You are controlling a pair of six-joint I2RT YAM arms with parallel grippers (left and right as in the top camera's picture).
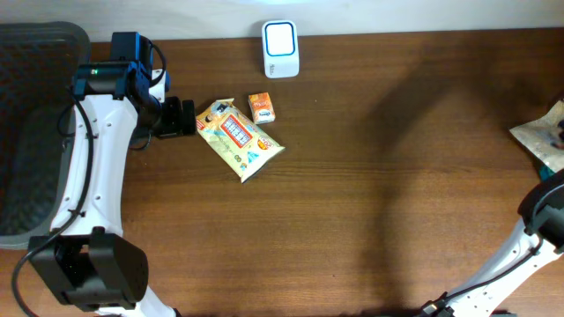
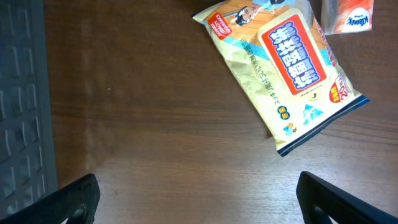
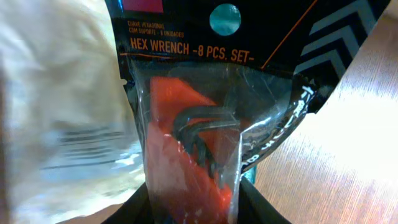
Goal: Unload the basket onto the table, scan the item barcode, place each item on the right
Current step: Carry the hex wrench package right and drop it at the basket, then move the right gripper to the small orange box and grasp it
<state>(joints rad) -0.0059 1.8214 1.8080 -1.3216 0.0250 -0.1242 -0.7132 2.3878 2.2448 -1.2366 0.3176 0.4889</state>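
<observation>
Right gripper (image 3: 193,210): closed on the hex wrench pack (image 3: 205,124), which stands upright between the two fingers (image 3: 138,208), its lower end pinched and its printed header card above them. The clear blister shows dark keys in an orange holder. A pale bag (image 3: 62,112) lies just behind the pack, at the right edge of the table (image 1: 370,220). The white scanner (image 1: 280,48) sits at the far edge, well apart from the pack. Left gripper (image 1: 181,116): fingers spread wide, holding nothing, just beside a yellow snack bag (image 1: 240,138). A small orange packet (image 1: 261,107) lies near that bag. A grey basket (image 1: 35,132) stands at the left.
</observation>
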